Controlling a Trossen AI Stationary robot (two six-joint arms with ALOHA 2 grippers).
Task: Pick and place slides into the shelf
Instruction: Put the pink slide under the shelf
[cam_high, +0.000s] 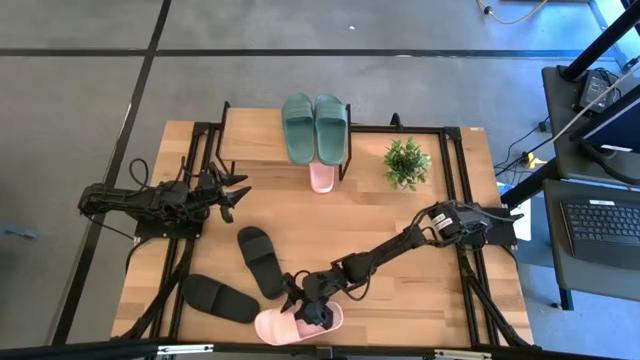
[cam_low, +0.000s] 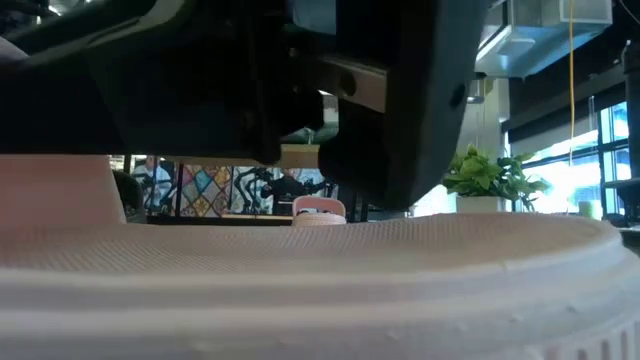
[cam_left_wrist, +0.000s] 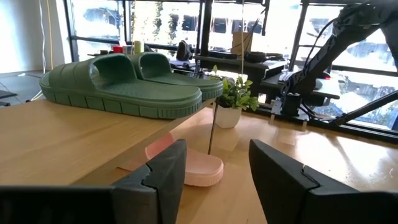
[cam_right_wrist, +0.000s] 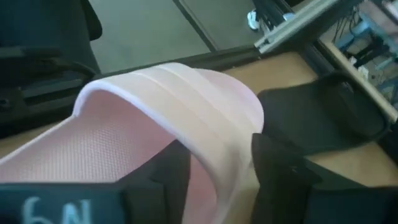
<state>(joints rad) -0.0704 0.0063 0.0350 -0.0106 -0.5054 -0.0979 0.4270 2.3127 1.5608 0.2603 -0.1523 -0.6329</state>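
A pale pink slide lies at the table's near edge, and my right gripper is on its strap. Two black slides lie flat on the table to its left. The shelf stands at the far edge with two dark green slides side by side on its top board. Another pink slide sticks out from under that board. My left gripper waits open at the left, level, facing the shelf. My right gripper is closing on the pink slide's strap at one side. One finger is in the strap's opening over the footbed and the other is outside the strap. The fingers slant down from the table's far right. The slide lies sole down on the table.
A small potted plant stands to the right of the shelf. The table's near edge runs just beyond the pink slide. Bare wood lies between the shelf and the right arm.
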